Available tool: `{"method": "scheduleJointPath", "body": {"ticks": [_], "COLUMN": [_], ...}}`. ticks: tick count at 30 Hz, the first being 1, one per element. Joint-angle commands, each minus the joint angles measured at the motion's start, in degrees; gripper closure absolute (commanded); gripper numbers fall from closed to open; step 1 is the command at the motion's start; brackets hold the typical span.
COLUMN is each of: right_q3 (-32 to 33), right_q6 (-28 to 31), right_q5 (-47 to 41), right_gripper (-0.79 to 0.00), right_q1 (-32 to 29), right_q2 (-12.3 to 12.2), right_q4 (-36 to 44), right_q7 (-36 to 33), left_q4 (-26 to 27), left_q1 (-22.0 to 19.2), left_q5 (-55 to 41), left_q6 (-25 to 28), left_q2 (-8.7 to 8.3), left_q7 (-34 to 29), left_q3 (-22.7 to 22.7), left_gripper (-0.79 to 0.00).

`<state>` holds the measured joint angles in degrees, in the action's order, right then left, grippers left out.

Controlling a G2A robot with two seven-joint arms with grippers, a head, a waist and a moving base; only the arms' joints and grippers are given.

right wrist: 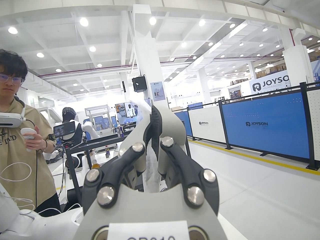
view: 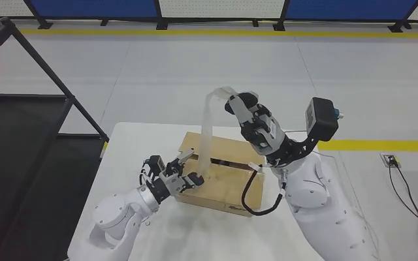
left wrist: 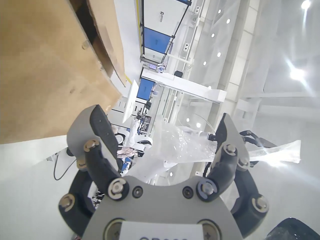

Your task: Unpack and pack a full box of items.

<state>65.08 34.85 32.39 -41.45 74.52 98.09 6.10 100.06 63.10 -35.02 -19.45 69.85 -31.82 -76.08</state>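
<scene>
A brown cardboard box [view: 222, 186] sits on the white table [view: 134, 147] with its top flaps folded over, a narrow gap between them. My right gripper [view: 234, 103] is raised above the box's far side, shut on a long clear plastic bag [view: 208, 130] that hangs from it down over the box. Up close, the bag [right wrist: 151, 171] is pinched between the right gripper's [right wrist: 156, 116] dark pads. My left gripper [view: 191, 168] stands open at the box's left front corner, holding nothing. From the left wrist, its gripper [left wrist: 161, 116] is beside the box's top flaps, with the crinkled bag [left wrist: 180, 143] farther off.
A black metal rack [view: 39, 130] stands just left of the table. A black cable [view: 251, 196] loops from the right arm over the box's right end. Bare table lies in front of the box and to its left.
</scene>
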Motion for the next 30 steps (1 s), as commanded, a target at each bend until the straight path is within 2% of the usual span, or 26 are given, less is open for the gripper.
{"method": "scheduleJointPath", "body": {"ticks": [1, 3, 4, 6, 8, 11, 13, 14, 30], "right_q3": [0.2, 0.3, 0.4, 0.5, 0.7, 0.9, 1.0, 1.1, 2.3], "right_q6": [-0.1, -0.2, -0.2, -0.3, -0.8, -0.8, -0.5, -0.4, 1.1], "right_q5": [0.0, 0.2, 0.3, 0.4, 0.9, 1.2, 1.2, 1.2, 1.0], "right_gripper": [0.0, 0.0, 0.0, 0.0, 0.0, 0.0, 0.0, 0.0, 0.0], "right_q1": [-0.1, -0.2, -0.2, -0.4, -0.4, -0.6, -0.7, -0.8, -1.7], "right_q2": [0.1, 0.1, 0.2, 0.3, 0.3, 0.4, 0.5, 0.5, 0.9], "right_q4": [-0.1, 0.0, 0.0, 0.0, 0.2, 0.3, 0.2, 0.2, -0.2], "right_q7": [0.0, 0.0, 0.1, 0.1, 0.1, 0.1, 0.1, 0.1, 0.3], "left_q4": [-0.2, -0.2, -0.1, 0.0, -0.1, 0.0, 0.2, 0.3, 1.1], "left_q1": [-0.3, -0.4, -0.4, -0.3, -0.1, 0.2, 0.4, 0.4, -0.6], "left_q5": [-1.1, -1.1, -1.0, -0.9, -0.6, -0.7, -0.7, -0.8, -1.3], "left_q6": [-0.4, -0.8, -1.0, -1.0, -0.6, -0.1, 0.2, 0.4, 2.4], "left_q2": [-0.02, -0.11, -0.16, -0.24, -0.32, -0.37, -0.43, -0.45, -0.88], "left_q7": [-1.1, -1.9, -2.2, -2.4, -2.1, -1.6, -1.4, -1.4, -0.7], "left_q3": [0.0, 0.0, 0.0, -0.2, -0.4, -0.6, -0.9, -1.1, -3.5], "left_gripper": [-0.739, -0.683, -0.573, -0.431, -0.314, -0.215, -0.089, 0.0, 0.0]}}
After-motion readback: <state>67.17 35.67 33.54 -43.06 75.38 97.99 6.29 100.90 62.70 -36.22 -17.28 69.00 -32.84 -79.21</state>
